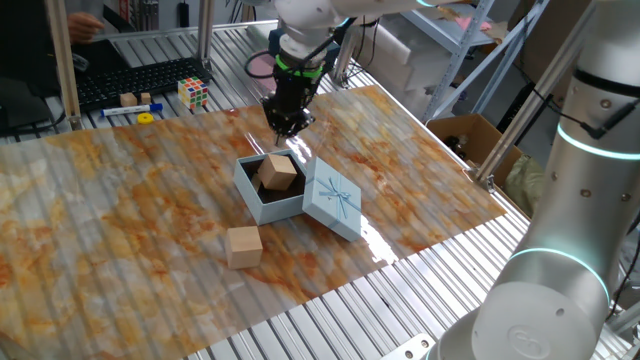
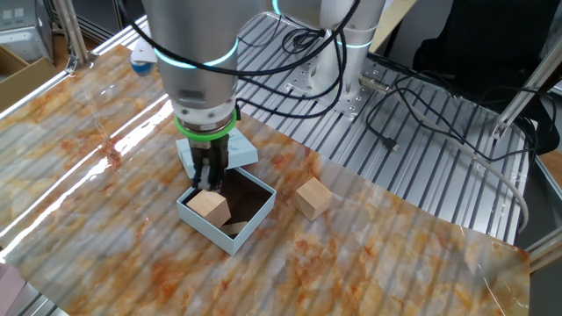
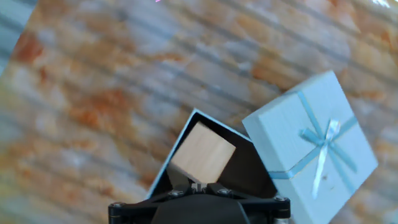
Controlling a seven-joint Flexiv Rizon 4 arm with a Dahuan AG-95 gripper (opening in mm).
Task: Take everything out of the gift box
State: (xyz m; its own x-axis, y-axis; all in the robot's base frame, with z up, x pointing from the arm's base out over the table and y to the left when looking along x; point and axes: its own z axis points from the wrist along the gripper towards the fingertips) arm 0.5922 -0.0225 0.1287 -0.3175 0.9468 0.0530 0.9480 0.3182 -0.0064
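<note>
The gift box [image 1: 262,196] is standing open near the middle of the worktop [image 1: 120,230], with its lid [image 1: 331,199] leaning against one side. One wooden block [image 1: 279,172] is lying tilted inside it, one corner raised; it is nearly a cube, so no long axis is being shown. A second block [image 1: 244,246] is already resting outside on the worktop. The claw [image 1: 287,124] is being held just above the box, pointing down, clenched and grasping nothing. For a good step, the jaws should probably be opened before descending and aligned with two flat faces of the tilted block.
</note>
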